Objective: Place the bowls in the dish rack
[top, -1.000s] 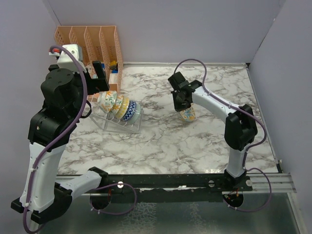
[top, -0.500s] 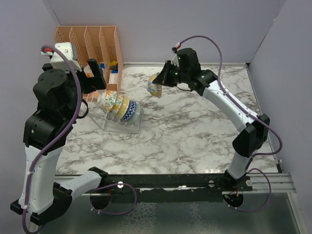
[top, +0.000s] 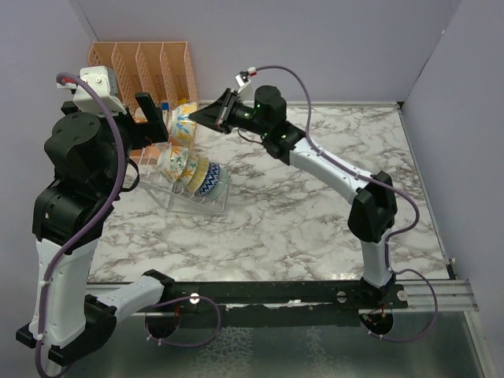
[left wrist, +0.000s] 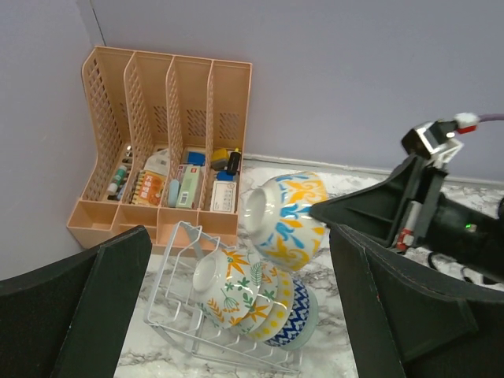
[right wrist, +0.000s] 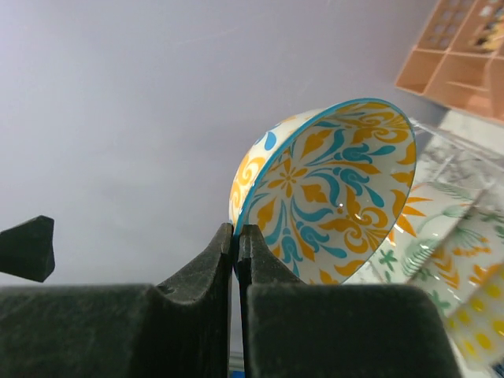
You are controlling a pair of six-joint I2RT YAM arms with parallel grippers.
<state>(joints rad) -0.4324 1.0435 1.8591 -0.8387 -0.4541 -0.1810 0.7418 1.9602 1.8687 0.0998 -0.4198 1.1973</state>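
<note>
Marble table (top: 315,216); dish rack (top: 181,203) holds bowls (top: 191,169)

White-and-black L arm (top: 75,169) reared high at left edge, wrist level; black L gripper (top: 151,118) jaws spread wide. R arm (top: 331,167) stretched across to back-left, black R gripper (right wrist: 238,236) pinching rim of blue-orange patterned bowl (right wrist: 335,189).
</note>
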